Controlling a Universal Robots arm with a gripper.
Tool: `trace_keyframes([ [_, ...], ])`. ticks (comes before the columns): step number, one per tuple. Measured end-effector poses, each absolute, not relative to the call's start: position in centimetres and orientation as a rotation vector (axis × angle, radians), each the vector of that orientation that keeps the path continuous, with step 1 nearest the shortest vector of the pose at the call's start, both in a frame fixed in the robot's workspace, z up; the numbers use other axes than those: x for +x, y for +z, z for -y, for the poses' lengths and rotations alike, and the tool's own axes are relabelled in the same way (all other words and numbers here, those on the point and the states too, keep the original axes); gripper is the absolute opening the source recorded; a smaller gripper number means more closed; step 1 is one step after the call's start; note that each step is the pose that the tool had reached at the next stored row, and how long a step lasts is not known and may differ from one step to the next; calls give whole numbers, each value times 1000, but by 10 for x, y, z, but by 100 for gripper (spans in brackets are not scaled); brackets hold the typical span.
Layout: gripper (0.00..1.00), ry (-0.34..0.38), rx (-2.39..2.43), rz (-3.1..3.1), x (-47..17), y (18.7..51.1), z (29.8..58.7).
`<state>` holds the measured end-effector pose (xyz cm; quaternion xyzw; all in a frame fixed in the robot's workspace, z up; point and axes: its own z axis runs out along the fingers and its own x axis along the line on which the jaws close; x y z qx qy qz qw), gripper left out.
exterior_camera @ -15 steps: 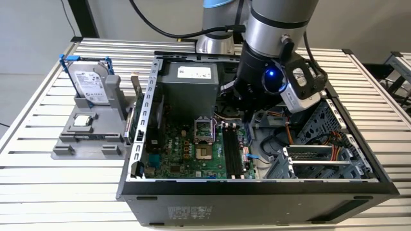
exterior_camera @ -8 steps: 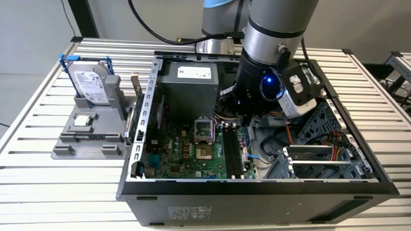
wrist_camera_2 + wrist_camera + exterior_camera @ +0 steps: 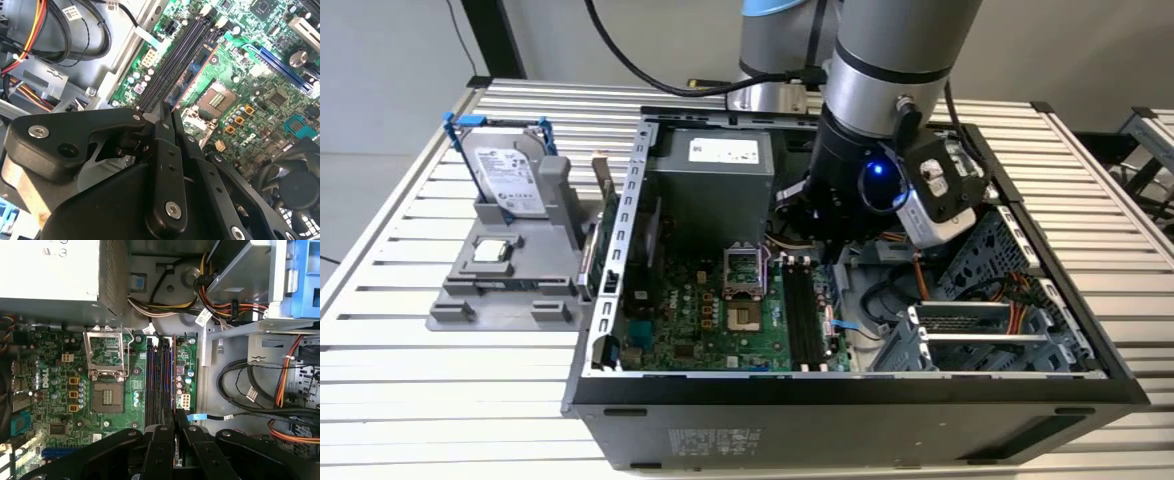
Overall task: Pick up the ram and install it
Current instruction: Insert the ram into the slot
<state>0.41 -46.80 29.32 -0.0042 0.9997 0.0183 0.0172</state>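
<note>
My gripper [image 3: 817, 243] hangs inside the open computer case [image 3: 854, 385], low over the motherboard [image 3: 700, 320]. In both wrist views its black fingers are nearly together [image 3: 167, 112] [image 3: 175, 426]. Between them is the ram [image 3: 194, 74], a thin bluish board with dark chips and a reddish edge. It reaches away from the fingertips along the black memory slots [image 3: 175, 60] [image 3: 155, 380]. It runs parallel to the slots, and I cannot tell whether it touches a slot. In the exterior view the slots [image 3: 803, 320] lie just in front of the gripper.
The silver power supply [image 3: 714, 170] stands at the back of the case. A drive cage [image 3: 987, 330] and loose cables [image 3: 250, 390] fill the exterior view's right side. Outside the case, a grey stand [image 3: 500, 300] holds a hard drive [image 3: 507, 175] and a small square chip [image 3: 491, 250].
</note>
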Motion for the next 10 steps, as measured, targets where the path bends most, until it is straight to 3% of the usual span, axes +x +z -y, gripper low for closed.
trace_keyframes([
  [10, 0, 55, -13, -3108, 4, 283, 468],
])
